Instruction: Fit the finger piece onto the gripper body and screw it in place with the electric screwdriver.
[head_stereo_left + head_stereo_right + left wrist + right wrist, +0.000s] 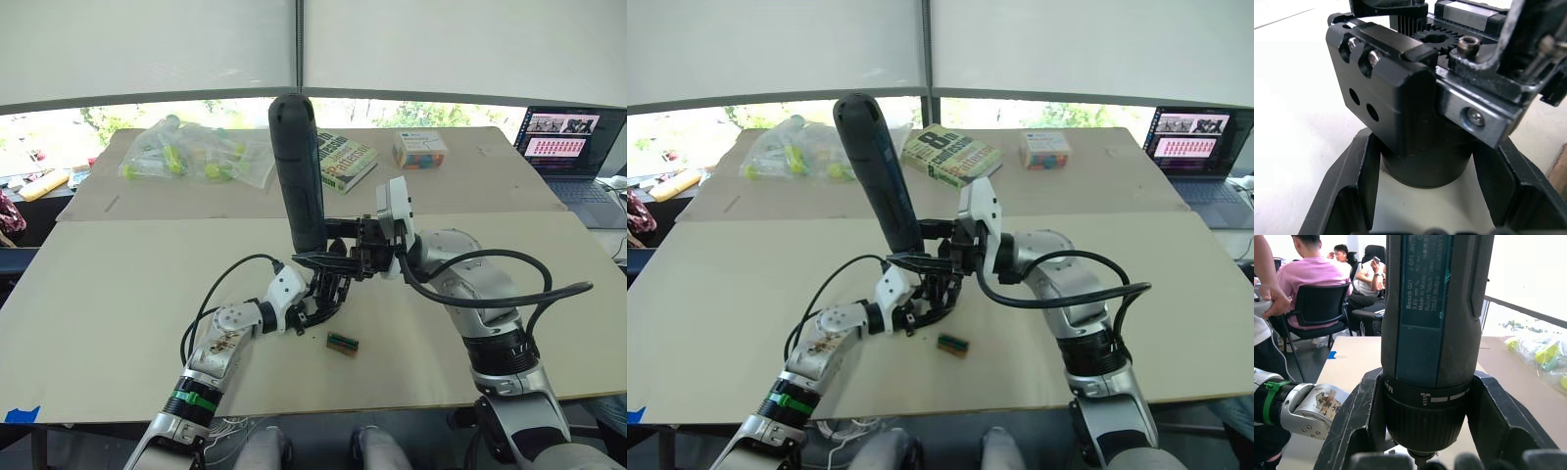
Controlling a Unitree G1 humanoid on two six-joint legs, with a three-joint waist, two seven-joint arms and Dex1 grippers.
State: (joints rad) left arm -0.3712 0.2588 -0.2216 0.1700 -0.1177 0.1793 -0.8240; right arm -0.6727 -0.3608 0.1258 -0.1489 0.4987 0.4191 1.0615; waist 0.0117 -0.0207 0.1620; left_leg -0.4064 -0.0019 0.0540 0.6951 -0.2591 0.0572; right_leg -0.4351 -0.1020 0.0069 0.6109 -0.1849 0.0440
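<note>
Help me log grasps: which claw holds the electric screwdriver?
The right claw; it clamps the electric screwdriver upright, while the left claw grips the gripper body.

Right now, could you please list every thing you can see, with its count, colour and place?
electric screwdriver: 1, black, upright above the table centre, held in the right gripper
gripper body: 1, black with silver screws, at the table centre, held in the left gripper
small block: 1, green and black, on the table just in front of the grippers
book: 1, green and white, far side of the table
plastic bags: a pile, clear with yellow-green items, far left
box: 1, light with coloured print, far right
laptop: 1, open, far right edge
table: 1, beige
people: a few, seated, seen in the right wrist view
left gripper: jaws around the gripper body
right gripper: jaws around the electric screwdriver
</note>
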